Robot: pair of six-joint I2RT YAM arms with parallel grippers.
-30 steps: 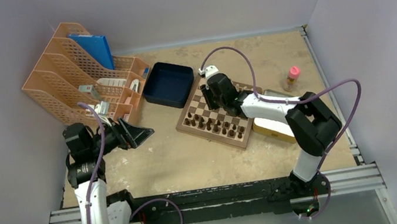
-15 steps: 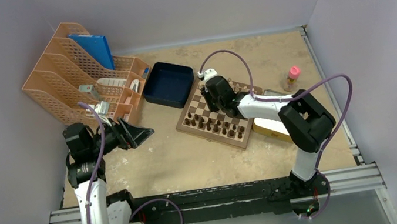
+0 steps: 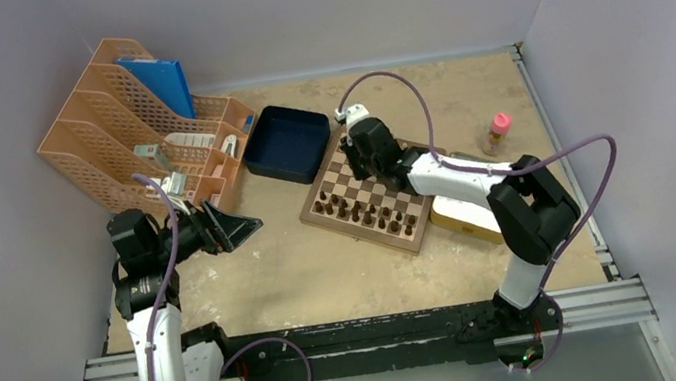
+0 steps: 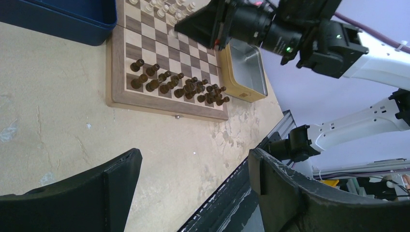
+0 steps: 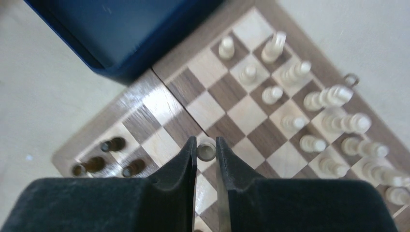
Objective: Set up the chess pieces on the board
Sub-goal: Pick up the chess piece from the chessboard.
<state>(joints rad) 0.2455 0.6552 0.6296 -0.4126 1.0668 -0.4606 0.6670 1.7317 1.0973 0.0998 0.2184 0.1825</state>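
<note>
The board [image 3: 339, 172] lies mid-table; it also shows in the right wrist view [image 5: 159, 99] and the left wrist view [image 4: 145, 48]. My right gripper [image 5: 206, 145] is shut on a light beige chess piece [image 5: 207, 151], held above the board's middle squares. Several light beige chess pieces [image 5: 309, 104] stand along the board's far side. Dark brown pieces [image 3: 368, 213] fill the near rows. My left gripper [image 4: 193, 166] is open and empty, hovering over bare table to the left of the board; it also shows in the top view [image 3: 240, 227].
A dark blue tray [image 3: 287, 144] touches the board's far-left corner. A yellow-rimmed tin [image 3: 463, 218] sits at the board's right. An orange file organiser [image 3: 138, 129] stands at the back left. A small pink-capped bottle [image 3: 498, 132] stands at the right.
My right gripper has shifted slightly over the far left part of the board, first nearer, then farther. The left arm has not moved.
</note>
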